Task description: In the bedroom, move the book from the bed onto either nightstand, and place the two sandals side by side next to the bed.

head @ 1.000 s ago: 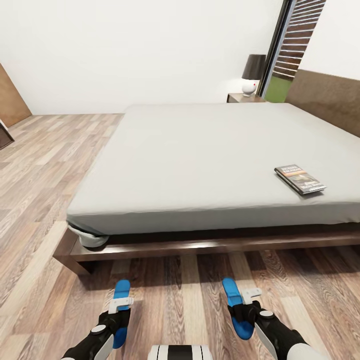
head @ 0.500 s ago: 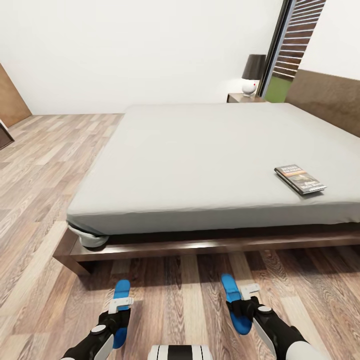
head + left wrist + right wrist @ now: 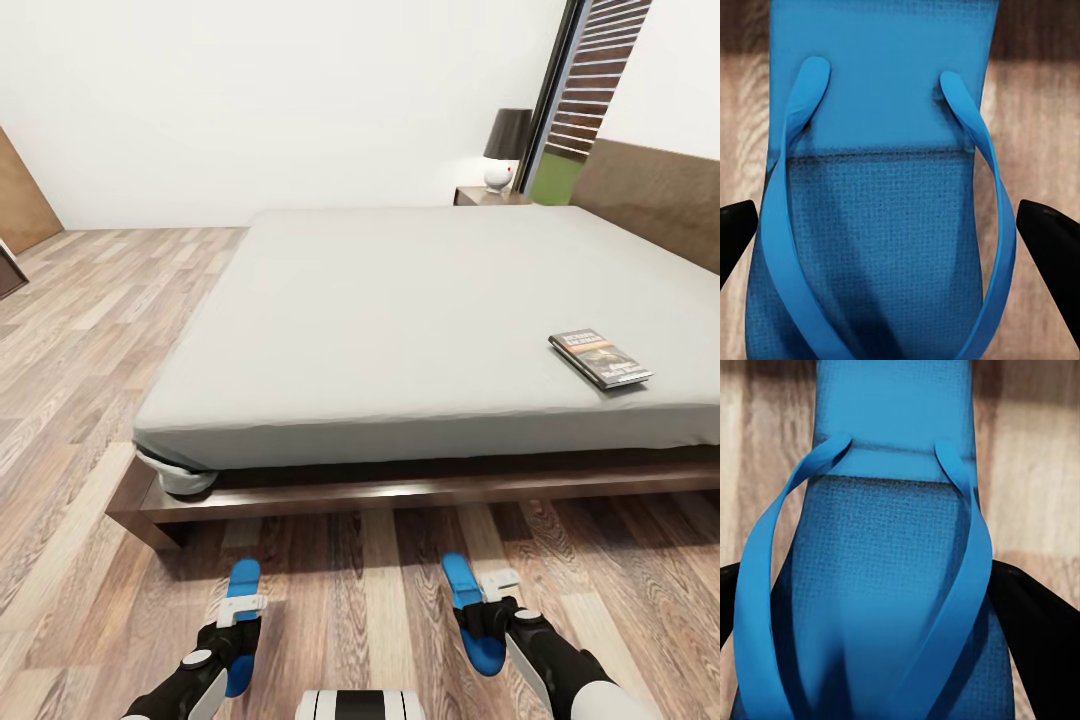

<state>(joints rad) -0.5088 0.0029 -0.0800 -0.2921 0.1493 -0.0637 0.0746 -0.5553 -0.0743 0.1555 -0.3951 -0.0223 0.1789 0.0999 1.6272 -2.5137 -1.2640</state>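
We faced the bed (image 3: pixel 420 300), its grey mattress on a dark wooden frame over the plank floor (image 3: pixel 80 400), with the headboard (image 3: pixel 655 190) at the right. Past its far corner stood a nightstand (image 3: pixel 487 197) carrying a dark-shaded lamp (image 3: pixel 505 145). The book (image 3: pixel 599 358) lay flat on the mattress near the right side, well apart from the nightstand. Our left gripper (image 3: pixel 232 640) was clamped across the left sandal (image 3: pixel 241 620), fingers (image 3: pixel 1050 240) at either edge of its blue sole (image 3: pixel 877 187). Our right gripper (image 3: pixel 487 622) gripped the right sandal (image 3: pixel 468 610) likewise, fingers (image 3: pixel 1035 637) against the sole (image 3: pixel 892 585). Both sandals pointed toward the bed frame, near it but apart from each other, above the floor.
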